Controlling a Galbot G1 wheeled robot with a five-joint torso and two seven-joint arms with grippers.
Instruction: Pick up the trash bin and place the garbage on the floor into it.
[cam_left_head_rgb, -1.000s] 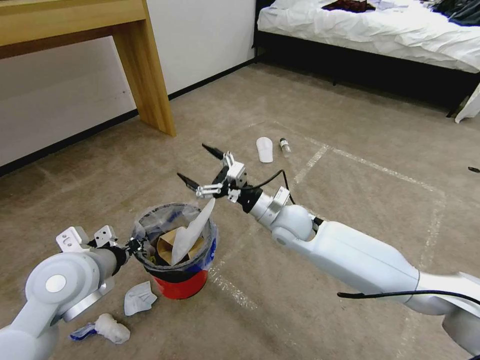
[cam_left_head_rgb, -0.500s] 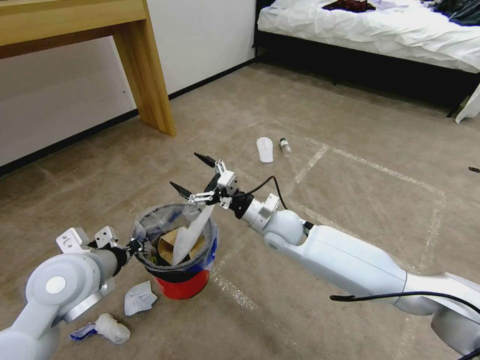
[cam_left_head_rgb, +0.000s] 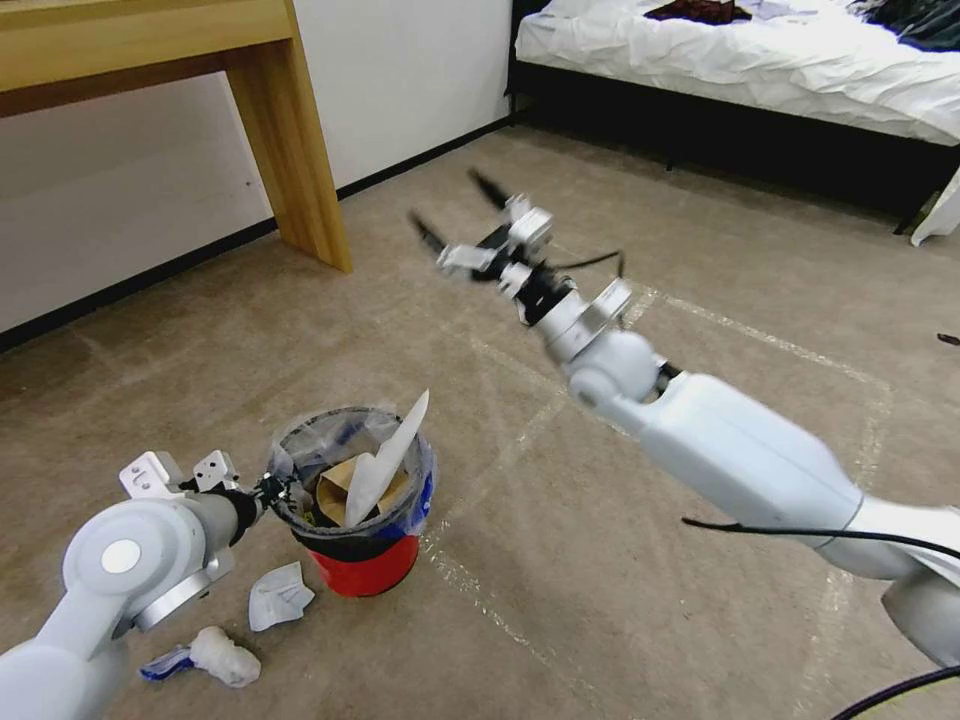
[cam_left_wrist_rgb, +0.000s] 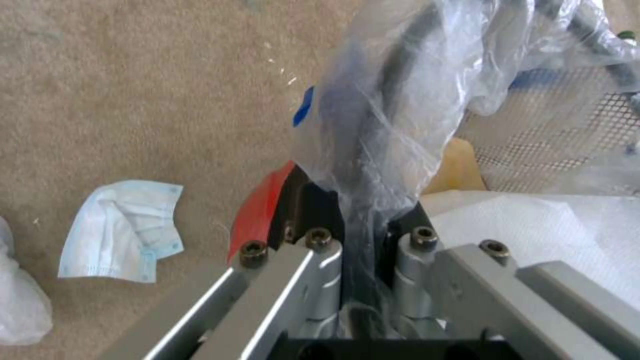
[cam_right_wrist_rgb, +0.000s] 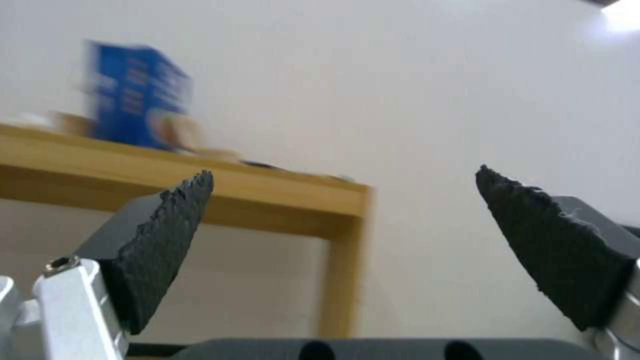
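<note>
Pinching trash bin (cam_left_head_rgb: 352, 480) rim, left gripper (cam_left_head_rgb: 268, 490) fingers (cam_left_wrist_rgb: 320, 210)

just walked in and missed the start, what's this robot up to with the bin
The robot is clearing litter into the trash bin. Its left gripper is clamped on the bin's rim and plastic liner, holding it on the beige carpet. A white slipper and a brown paper bag already stick out of the bin. The right gripper is raised above the carpet, jaws open and empty. A face mask and crumpled paper lie beside the bin.
</note>
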